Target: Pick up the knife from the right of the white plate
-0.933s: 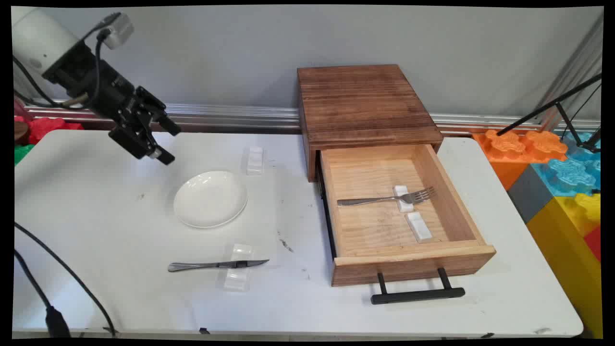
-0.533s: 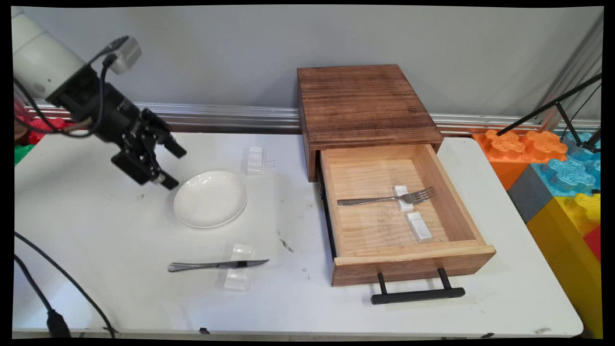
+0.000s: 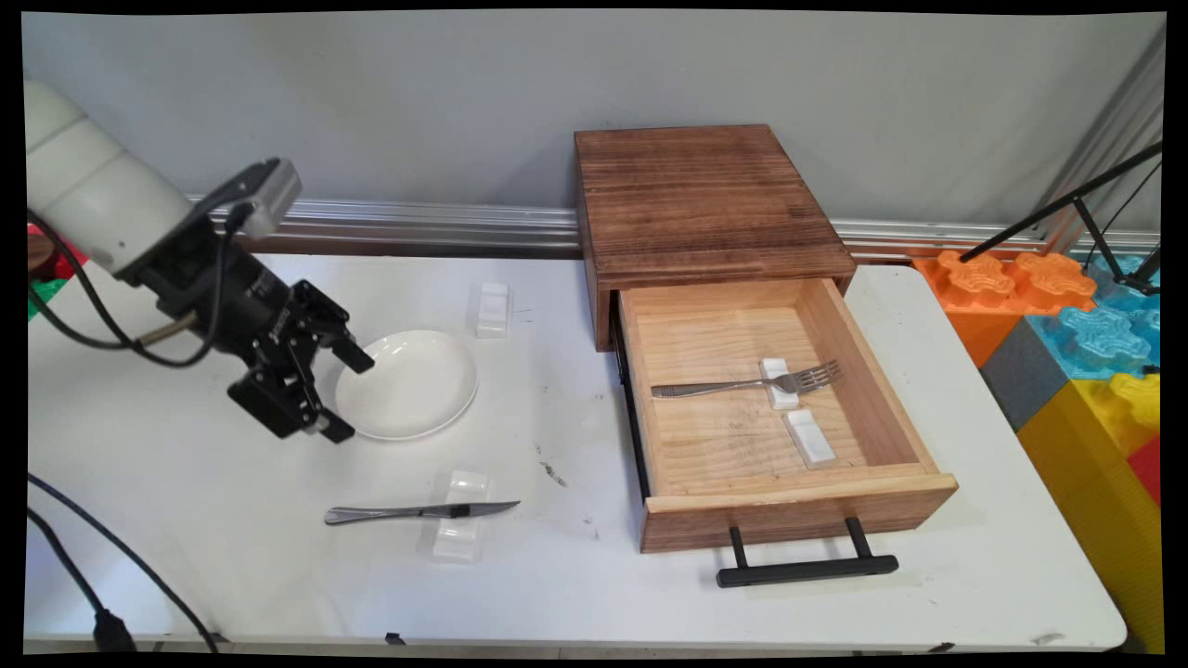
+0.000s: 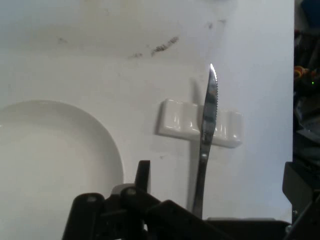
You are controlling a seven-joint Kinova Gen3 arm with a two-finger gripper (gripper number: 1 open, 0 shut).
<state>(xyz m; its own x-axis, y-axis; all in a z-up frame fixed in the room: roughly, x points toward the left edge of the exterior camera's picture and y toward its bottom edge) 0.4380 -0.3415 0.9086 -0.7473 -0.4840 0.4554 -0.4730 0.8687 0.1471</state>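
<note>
The black hand (image 3: 353, 399) hangs at the left rim of the white plate (image 3: 408, 385), its fingers spread wide and gripping nothing. Nearer the front edge of the desk (image 3: 186, 520), a serrated table knife (image 3: 418, 510) lies across a white cutlery rest (image 3: 457, 540), blade pointing right. Well apart to the right, an open wooden drawer (image 3: 891, 390) holds a fork (image 3: 742, 385) propped on a similar rest

- No text, label, brand, number or sign can be read anywhere in either view.
</note>
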